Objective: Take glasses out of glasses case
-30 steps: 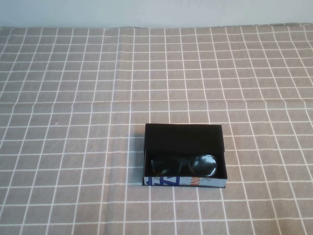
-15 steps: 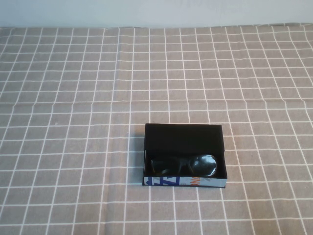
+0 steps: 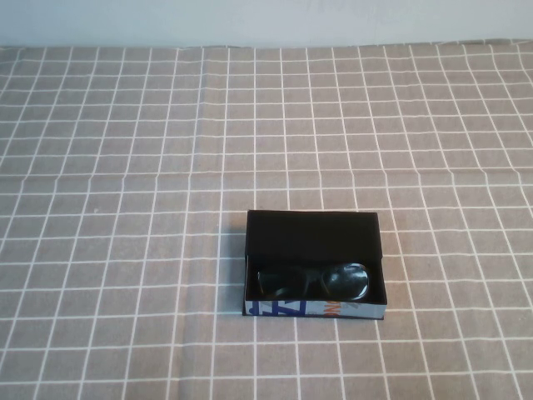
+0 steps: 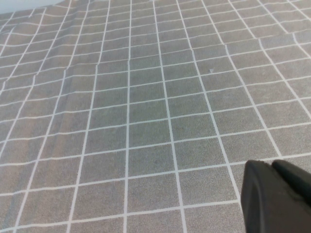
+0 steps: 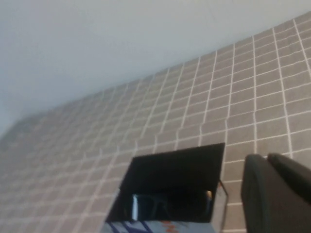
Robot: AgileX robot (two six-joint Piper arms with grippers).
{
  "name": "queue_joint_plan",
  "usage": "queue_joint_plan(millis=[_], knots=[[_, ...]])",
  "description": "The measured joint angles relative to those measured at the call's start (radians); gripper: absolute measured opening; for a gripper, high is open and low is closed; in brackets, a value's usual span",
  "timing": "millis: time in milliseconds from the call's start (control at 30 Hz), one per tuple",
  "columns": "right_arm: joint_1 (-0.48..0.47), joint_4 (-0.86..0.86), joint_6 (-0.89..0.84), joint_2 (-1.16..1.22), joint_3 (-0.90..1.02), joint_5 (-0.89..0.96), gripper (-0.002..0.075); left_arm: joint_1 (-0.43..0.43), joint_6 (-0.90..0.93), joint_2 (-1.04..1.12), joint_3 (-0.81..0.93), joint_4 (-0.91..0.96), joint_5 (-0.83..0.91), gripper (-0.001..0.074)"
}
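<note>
The glasses case (image 3: 315, 310) lies open on the table a little below the middle, its black lid flap (image 3: 313, 233) standing up at the far side and its white-blue lettered front facing me. The black glasses (image 3: 313, 281) lie inside it. The right wrist view also shows the case (image 5: 160, 226) and its lid flap (image 5: 172, 170). My left gripper (image 4: 273, 165) is shut above bare cloth, out of the high view. My right gripper (image 5: 268, 159) is shut, moving well above the table and away from the case, also out of the high view.
A grey cloth with a white grid (image 3: 125, 208) covers the whole table, with a fold line running across it behind the case. A pale wall (image 3: 266, 21) stands behind the table's far edge.
</note>
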Motion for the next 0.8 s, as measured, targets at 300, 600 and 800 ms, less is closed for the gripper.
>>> queue_joint_plan(millis=[300,600,800], knots=[[0.000,-0.212,-0.273,0.445,-0.362,0.228,-0.0018,0.000,0.000,0.000,0.000,0.000,0.000,-0.0004],[0.000,-0.172,-0.573,0.935,-0.715,0.540,-0.0018,0.000,0.000,0.000,0.000,0.000,0.000,-0.0004],[0.119,-0.255,-0.649,1.186,-0.915,0.633,-0.0018,0.000,0.000,0.000,0.000,0.000,0.000,-0.0004]])
